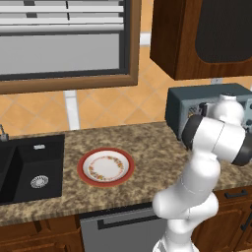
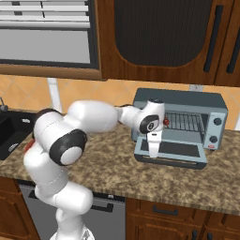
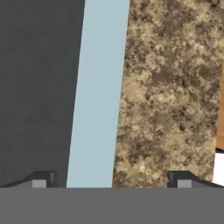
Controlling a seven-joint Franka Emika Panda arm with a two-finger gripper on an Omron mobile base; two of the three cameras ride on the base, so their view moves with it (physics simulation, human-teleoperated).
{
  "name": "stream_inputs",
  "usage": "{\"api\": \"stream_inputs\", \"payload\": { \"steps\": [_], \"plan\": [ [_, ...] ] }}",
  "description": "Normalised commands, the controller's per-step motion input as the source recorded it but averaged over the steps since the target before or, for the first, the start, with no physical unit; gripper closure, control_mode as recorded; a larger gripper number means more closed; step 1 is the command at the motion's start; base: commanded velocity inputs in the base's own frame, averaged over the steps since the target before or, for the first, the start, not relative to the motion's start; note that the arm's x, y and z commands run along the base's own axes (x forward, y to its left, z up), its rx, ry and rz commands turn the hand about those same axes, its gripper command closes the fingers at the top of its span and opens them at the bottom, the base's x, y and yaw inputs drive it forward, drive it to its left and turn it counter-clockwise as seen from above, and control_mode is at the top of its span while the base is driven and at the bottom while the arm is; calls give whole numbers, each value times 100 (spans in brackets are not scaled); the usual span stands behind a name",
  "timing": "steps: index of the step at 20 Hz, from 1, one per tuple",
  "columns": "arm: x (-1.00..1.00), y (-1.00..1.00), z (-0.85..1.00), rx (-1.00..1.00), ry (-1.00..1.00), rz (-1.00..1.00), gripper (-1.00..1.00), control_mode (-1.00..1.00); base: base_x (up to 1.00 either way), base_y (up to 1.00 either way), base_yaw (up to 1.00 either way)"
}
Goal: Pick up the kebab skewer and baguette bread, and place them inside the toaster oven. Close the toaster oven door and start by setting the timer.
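Observation:
The toaster oven stands on the counter at the right, with its wire rack showing inside. Its door lies folded down flat in front. My gripper points straight down over the door's left edge, jaws open and holding nothing. In the hand view the gripper straddles the door's pale frame strip, with dark glass on one side and granite on the other. The oven is partly hidden behind my arm in the left base view. The kebab skewer shows partly on the oven rack, and the baguette bread is out of view.
A red-rimmed plate sits bare on the granite counter, left of the oven. A black sink is at the far left. Dark wooden cabinets hang above the oven. Two knobs are on the oven's right panel.

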Motion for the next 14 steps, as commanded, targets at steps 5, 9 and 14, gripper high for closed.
{"api": "stream_inputs", "payload": {
  "steps": [5, 9, 14],
  "plan": [
    [-94, -4, 0, 0, 0, 58, -100, -100, 0, 0, 0],
    [-88, 0, -1, 0, 0, 75, -100, -100, 0, 0, 0],
    [12, 19, -27, 3, 0, 73, -100, -100, 0, 0, 0]
  ]
}}
